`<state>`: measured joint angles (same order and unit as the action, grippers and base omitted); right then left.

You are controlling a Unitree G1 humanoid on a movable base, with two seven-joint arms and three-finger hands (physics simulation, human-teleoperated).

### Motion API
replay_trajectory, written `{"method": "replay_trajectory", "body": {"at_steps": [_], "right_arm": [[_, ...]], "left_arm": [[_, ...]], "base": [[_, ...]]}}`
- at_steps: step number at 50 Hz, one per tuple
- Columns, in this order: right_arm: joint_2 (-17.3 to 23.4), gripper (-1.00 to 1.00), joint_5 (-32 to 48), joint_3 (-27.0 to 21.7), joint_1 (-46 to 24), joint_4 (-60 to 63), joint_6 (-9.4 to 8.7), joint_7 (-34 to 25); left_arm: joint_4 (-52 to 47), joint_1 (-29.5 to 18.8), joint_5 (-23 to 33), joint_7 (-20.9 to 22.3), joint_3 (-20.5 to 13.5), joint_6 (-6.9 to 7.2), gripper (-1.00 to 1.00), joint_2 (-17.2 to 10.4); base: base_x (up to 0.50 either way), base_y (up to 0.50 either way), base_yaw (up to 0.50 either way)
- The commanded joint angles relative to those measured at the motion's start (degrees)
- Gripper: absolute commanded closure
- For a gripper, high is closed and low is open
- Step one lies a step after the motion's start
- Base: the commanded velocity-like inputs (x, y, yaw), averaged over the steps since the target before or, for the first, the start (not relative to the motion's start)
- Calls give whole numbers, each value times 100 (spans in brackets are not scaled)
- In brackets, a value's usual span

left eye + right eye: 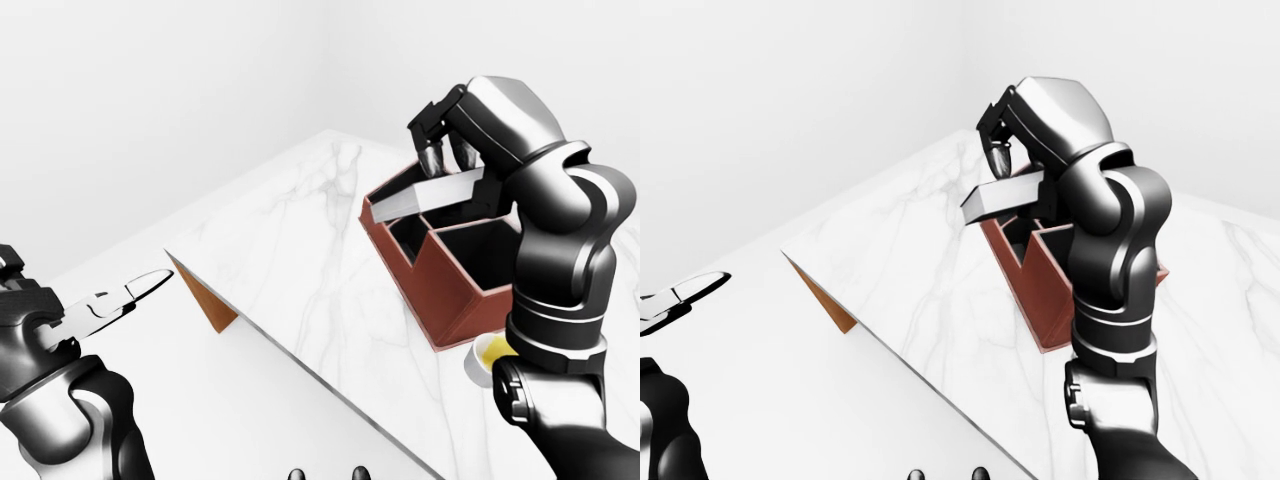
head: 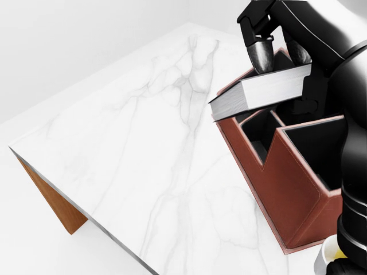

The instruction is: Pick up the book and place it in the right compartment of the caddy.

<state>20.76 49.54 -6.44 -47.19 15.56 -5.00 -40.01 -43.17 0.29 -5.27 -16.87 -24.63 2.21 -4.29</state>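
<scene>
The book (image 2: pixel 261 91), black-covered with white page edges, is held level in my right hand (image 2: pixel 269 54), whose fingers close round its top and far side. It hangs just above the upper end of the red-brown caddy (image 2: pixel 292 195), which stands on the white marble table (image 2: pixel 143 149) at the right of the head view. The caddy's dark compartments lie open below the book. My left hand (image 1: pixel 125 295) is off the table at the lower left of the left-eye view, fingers spread and empty.
A white cup with yellow contents (image 1: pixel 487 355) stands by the caddy's lower corner, partly behind my right forearm. The table's edge (image 2: pixel 74 206) runs diagonally across the lower left, with its brown side panel (image 2: pixel 51 197) beneath. Pale walls lie beyond.
</scene>
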Motion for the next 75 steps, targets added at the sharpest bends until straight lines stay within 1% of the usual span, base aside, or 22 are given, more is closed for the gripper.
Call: {"method": "replay_trajectory", "body": {"at_steps": [1,6,7,12,22,40,45,51,66,75], "right_arm": [[242,100,-58,-157,-137,-16,0,1],[322,100,-93,-199,-151,15,0,1],[358,100,-122,-227,-165,42,0,1],[500,100,-205,-296,-176,60,0,1],[644,100,-304,-385,-17,59,0,1],[980,100,-504,-586,88,-71,0,1],[1064,100,-573,-636,126,-116,0,1],[1177,100,-682,-687,128,-327,0,1],[1344,100,-840,-750,216,-853,0,1],[1452,100,-918,-785,197,-1247,0,1]], "left_arm": [[-16,-8,1,-5,-2,23,-100,-5],[-19,-3,2,0,3,30,-100,-3],[-40,-5,-5,-4,-3,49,-100,-4],[-40,-1,-7,-2,-9,42,-100,-1],[-58,11,9,-2,3,47,-100,12],[24,-6,38,1,30,-12,-100,4],[-21,-3,42,-4,32,31,-100,5],[-53,-8,50,-5,34,71,-100,6],[-20,-4,70,-1,48,34,-100,13],[-36,5,72,0,44,44,-100,20]], "base": [[0,0,0],[0,0,0],[0,0,0],[0,0,0],[0,0,0],[0,0,0],[0,0,0],[0,0,0],[0,0,0],[0,0,0]]}}
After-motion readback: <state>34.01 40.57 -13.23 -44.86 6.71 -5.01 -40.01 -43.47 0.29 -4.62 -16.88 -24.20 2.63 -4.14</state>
